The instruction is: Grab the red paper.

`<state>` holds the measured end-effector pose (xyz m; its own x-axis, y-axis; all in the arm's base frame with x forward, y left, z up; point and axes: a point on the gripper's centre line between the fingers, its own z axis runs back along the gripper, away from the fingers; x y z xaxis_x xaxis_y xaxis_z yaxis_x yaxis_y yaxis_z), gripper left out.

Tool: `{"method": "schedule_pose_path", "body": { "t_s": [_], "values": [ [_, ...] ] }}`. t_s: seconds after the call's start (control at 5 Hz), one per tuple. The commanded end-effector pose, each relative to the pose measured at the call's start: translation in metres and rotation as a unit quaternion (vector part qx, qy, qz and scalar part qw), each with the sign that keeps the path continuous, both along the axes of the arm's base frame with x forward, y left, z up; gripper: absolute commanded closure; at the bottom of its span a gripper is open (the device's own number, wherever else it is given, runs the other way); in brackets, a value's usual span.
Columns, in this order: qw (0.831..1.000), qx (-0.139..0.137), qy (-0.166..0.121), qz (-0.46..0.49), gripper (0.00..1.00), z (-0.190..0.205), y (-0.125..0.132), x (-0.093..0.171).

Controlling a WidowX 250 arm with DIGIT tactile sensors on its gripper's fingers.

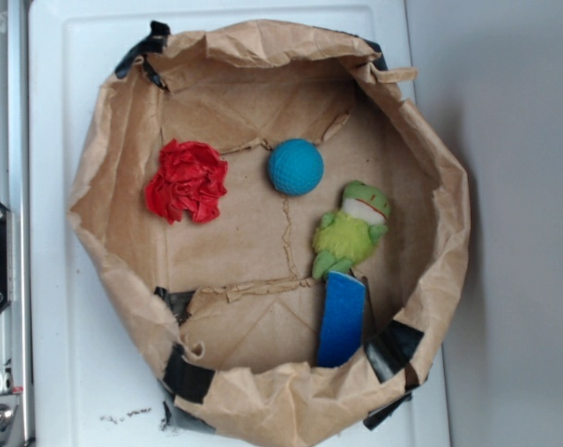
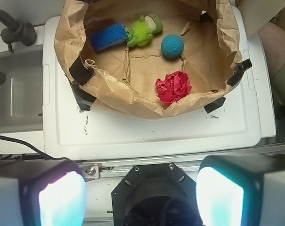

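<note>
Brown crumpled paper forms one low-walled bowl (image 1: 113, 112), patched along its rim with several strips of black tape (image 1: 186, 377), sitting on a white surface (image 1: 67, 372). Inside it lie four things, one of each: the red paper (image 1: 187, 181), a blue dimpled ball (image 1: 295, 167), a green plush toy (image 1: 349, 230) and a blue sponge-like block (image 1: 341, 319).

In the exterior view the red paper sits at about 9 o'clock on the bowl floor, near the wall, with the ball well apart from it toward 12 o'clock. The plush toy lies at about 3 o'clock, and the block just below it reaches toward 5 o'clock, its lower end hidden behind the folded rim.

The red paper is a bright, tightly wrinkled wad, rosette-like with many folds, slightly larger than the ball. In the wrist view the near wall hides its lower edge.

The pincer (image 2: 141, 193) shows only in the wrist view, its two pale, blurred fingers (image 2: 62, 200) cut off by the frame edge, spread wide apart, holding nothing, well apart from the bowl.
</note>
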<state>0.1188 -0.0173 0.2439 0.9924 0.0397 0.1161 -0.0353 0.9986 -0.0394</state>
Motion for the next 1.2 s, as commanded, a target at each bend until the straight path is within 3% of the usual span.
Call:
{"method": "schedule_pose_path", "body": {
  "t_s": [0.0,0.2,0.4,1.0],
  "values": [
    [1.0,0.0,0.0,0.0,0.0,0.0,0.0,0.0],
    [0.998,-0.012,-0.008,0.065,0.0,0.0,0.017,0.032],
    [0.999,0.002,-0.021,0.044,0.0,0.003,0.036,0.074],
    [0.999,0.002,-0.021,0.044,0.0,0.003,0.036,0.074]
  ]
}}
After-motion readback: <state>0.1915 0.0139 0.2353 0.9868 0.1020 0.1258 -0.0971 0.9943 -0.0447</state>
